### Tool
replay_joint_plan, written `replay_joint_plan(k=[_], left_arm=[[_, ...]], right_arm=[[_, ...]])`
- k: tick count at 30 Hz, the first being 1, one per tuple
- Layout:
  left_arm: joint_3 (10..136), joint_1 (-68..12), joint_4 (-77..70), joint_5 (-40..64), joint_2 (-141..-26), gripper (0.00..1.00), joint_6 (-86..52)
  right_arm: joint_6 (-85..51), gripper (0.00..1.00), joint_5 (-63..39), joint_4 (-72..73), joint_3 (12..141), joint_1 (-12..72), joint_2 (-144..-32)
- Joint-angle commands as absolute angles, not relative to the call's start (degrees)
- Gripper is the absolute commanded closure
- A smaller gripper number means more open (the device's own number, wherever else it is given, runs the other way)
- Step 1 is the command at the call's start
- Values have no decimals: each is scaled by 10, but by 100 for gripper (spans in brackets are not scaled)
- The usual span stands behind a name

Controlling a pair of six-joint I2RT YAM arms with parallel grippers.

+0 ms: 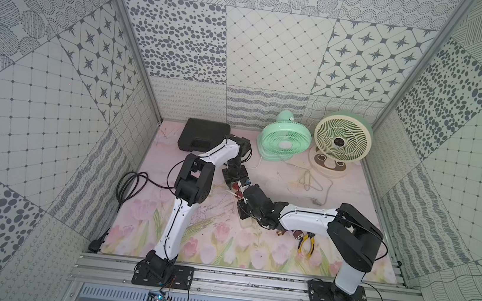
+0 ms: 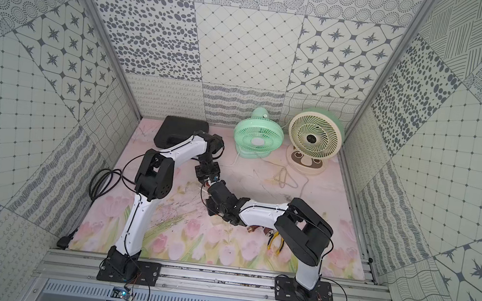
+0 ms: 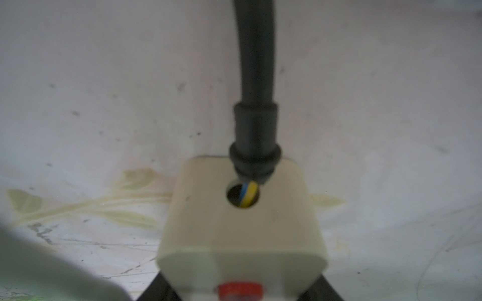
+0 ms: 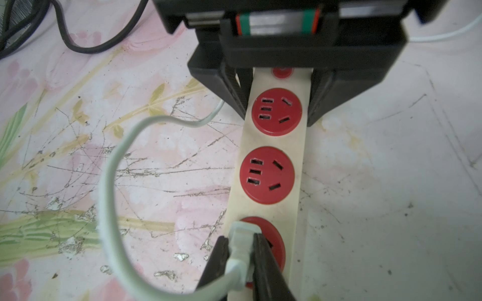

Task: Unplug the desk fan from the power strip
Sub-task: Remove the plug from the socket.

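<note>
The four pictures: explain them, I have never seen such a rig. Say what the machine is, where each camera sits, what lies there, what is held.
The machine: a left arm and a right arm, bolted to a front rail. Both top views look down from overhead; the other two come from cameras on the wrists. On the flowered mat lie a green fan, a cream fan, a black case and pliers. The left gripper clamps the power strip near its red button; the right gripper is shut on a white plug at one socket.
</note>
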State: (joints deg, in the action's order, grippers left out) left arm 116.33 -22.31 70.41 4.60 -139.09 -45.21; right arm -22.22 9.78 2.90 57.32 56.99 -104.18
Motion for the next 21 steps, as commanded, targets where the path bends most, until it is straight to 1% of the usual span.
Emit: replay_joint_plan(k=[1,11,21], left_arm=[[1137,-221,773,-82,-1441,100,-496],[1137,-220,773,-80,-1442,100,-496],[1140,-221,775,-80,-1442,100,-495]], right_arm=[[-189,100,126,21,589,583,-1054],[-127,100,202,-14,625,631,-1074],[-126,100,213,-16,630,635,-1076]])
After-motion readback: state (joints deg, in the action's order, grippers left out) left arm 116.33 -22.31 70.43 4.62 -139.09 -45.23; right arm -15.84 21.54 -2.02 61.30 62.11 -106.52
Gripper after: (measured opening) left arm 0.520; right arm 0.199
